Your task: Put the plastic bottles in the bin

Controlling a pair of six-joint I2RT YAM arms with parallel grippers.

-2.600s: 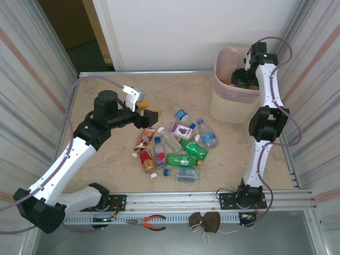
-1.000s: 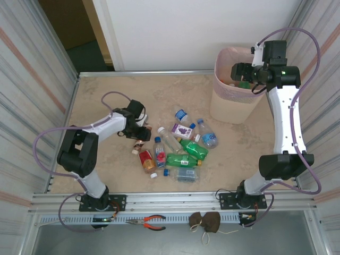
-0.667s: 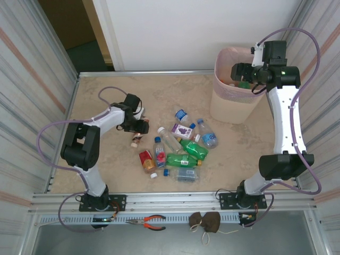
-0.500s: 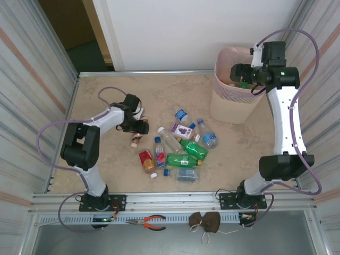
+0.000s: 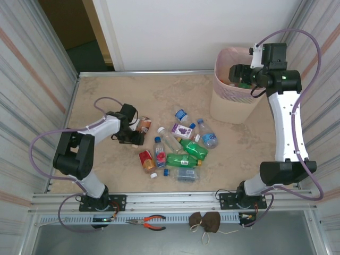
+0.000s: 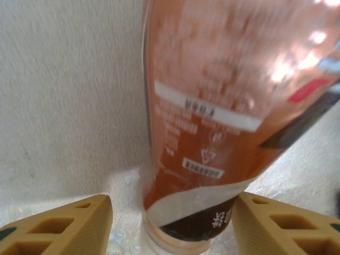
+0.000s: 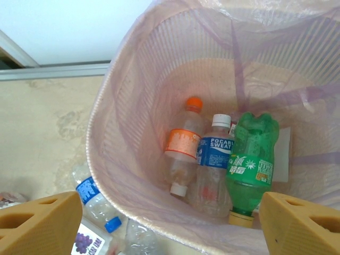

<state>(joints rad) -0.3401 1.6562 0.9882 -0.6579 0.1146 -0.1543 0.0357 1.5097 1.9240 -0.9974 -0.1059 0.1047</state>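
Observation:
An orange-brown bottle (image 5: 143,125) lies on the table left of the pile, and my left gripper (image 5: 133,136) is at its cap end. In the left wrist view the bottle (image 6: 212,106) runs away from me. My left gripper (image 6: 170,215) straddles its neck, open. The right finger (image 6: 281,223) is against it and a gap shows beside the left finger (image 6: 64,226). Several plastic bottles (image 5: 180,151) lie mid-table. My right gripper (image 5: 239,74) hangs open over the bin (image 5: 228,103) with nothing between its fingers (image 7: 172,223). Inside the bin (image 7: 109,111) lie an orange-labelled bottle (image 7: 183,143), a blue-labelled one (image 7: 213,159) and a green one (image 7: 249,154).
Striped curtains close in the table on the left and right. The bin stands in the back right corner. Red-handled pliers (image 5: 152,222) and a dark pouch (image 5: 206,222) lie on the front rail. Bare tabletop (image 5: 106,95) stretches behind my left arm.
My left gripper has swung from behind the orange-brown bottle to its near-left end. The bottle has shifted toward the back and turned. The right arm has moved upward.

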